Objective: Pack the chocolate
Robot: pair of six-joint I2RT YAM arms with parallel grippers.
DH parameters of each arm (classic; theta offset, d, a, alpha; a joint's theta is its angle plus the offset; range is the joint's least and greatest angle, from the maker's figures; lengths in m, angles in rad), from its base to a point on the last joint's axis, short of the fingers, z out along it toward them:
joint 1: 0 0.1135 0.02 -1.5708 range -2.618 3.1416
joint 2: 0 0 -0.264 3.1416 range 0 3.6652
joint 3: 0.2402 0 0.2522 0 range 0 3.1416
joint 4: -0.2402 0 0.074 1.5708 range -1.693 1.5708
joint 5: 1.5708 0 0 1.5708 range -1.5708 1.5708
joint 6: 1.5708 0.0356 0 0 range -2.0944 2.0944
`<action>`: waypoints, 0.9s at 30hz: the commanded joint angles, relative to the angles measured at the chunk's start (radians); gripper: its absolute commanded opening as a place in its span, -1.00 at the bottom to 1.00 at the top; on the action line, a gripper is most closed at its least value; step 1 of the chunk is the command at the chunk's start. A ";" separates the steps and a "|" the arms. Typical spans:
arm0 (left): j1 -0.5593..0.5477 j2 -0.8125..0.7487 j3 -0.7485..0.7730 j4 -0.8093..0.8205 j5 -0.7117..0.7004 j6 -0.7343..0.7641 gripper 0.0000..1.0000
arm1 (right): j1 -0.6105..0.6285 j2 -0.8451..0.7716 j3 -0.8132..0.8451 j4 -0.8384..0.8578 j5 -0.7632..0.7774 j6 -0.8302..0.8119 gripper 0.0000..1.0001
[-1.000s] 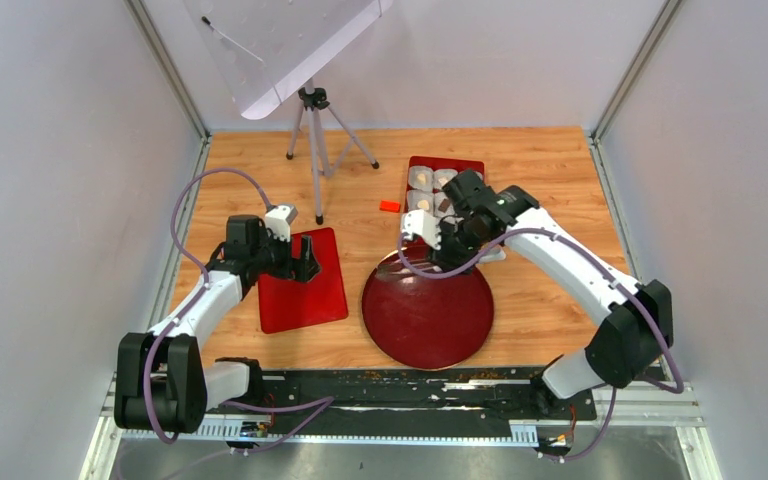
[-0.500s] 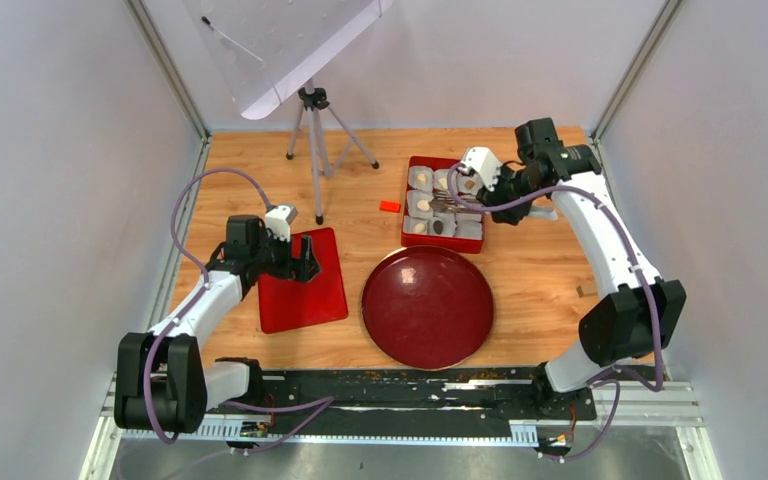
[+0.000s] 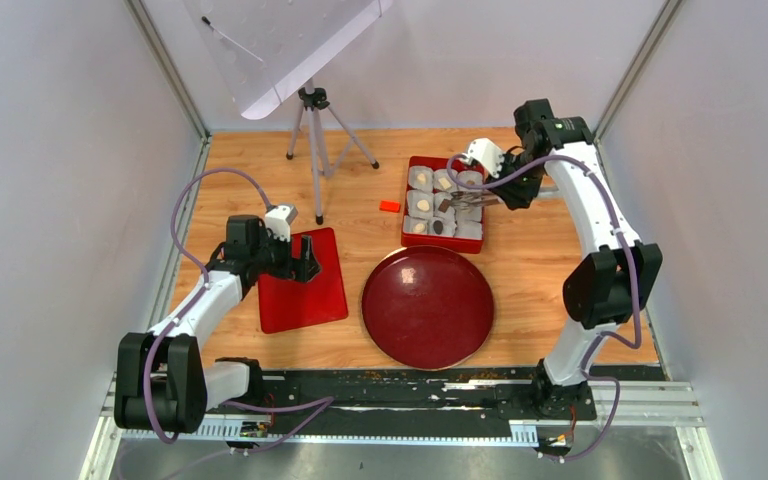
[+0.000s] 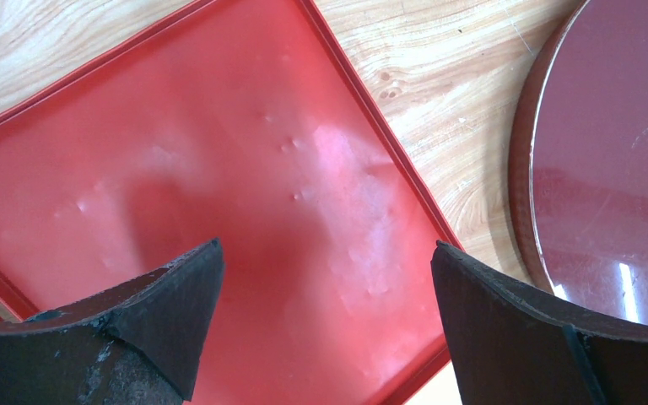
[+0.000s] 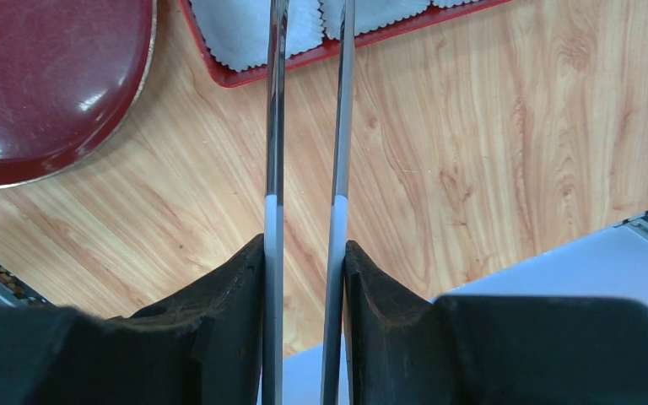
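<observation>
A red box (image 3: 408,190) at the back holds white paper cups. Cream chocolate pieces (image 3: 422,205) and a dark piece (image 3: 438,227) lie in the cups. My right gripper (image 3: 503,190) is shut on metal tongs (image 3: 470,198) that reach left over the box; a dark bit (image 3: 445,205) sits at their tips. In the right wrist view the gripper (image 5: 304,246) pinches the two tong arms (image 5: 274,126), and their tips are out of frame. My left gripper (image 3: 305,262) is open and empty over a flat red lid (image 3: 303,285), as in the left wrist view (image 4: 325,253).
A dark red round plate (image 3: 427,306) lies in front of the box with nothing visible on it. A small orange-red block (image 3: 390,206) lies left of the box. A tripod (image 3: 315,150) stands at the back left. The red lid (image 4: 261,169) fills much of the left wrist view.
My right arm has swung from the plate's far edge to the back right, carrying the tongs over the box. The left arm has not moved.
</observation>
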 commanded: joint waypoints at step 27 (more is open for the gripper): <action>0.010 0.000 0.002 0.043 0.004 -0.015 1.00 | 0.046 0.098 0.053 -0.112 0.149 -0.062 -0.80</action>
